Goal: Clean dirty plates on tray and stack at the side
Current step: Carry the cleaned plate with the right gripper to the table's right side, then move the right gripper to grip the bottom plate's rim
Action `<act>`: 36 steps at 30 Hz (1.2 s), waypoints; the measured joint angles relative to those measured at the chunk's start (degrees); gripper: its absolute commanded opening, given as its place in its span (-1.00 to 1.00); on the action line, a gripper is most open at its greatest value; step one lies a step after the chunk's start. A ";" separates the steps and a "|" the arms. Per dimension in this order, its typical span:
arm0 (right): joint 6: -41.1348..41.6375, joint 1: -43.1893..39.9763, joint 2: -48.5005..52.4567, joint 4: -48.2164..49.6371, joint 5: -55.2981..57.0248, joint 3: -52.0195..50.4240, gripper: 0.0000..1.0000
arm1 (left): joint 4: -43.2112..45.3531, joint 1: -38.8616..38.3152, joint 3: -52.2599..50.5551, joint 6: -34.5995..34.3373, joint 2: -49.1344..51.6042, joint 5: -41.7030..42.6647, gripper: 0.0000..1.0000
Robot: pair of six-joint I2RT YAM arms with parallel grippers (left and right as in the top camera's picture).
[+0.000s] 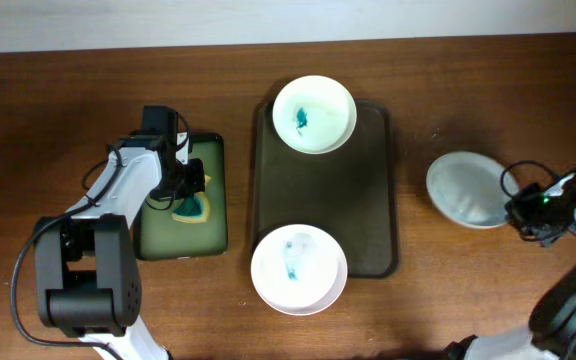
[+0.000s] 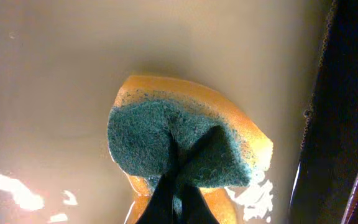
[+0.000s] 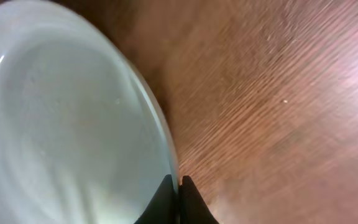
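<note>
Right gripper (image 3: 178,182) pinching rim of plain plate (image 1: 466,188), frame right, off the tray (image 1: 373,190) | left gripper (image 2: 188,155) clenched on sponge (image 2: 148,143), green tray (image 1: 158,238), frame left | step: setting plain plate aside | next: let go, fetch one of two smeared plates (image 1: 313,113) (image 1: 298,268) on tray

Looked to be a robotics lab bench, brown wood-grain table (image 1: 68,80) against a pale wall (image 1: 268,20), two cabled robot arms (image 1: 83,270) stood over it, staged olive tray (image 1: 373,200), blue-smeared plates (image 1: 313,113), sponge (image 2: 185,143) in a green tray (image 1: 158,238).
</note>
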 measured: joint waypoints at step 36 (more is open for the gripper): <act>-8.68 58.77 0.98 6.16 12.26 -0.07 -0.92 | -0.13 0.00 -0.02 0.00 0.00 0.00 -1.00</act>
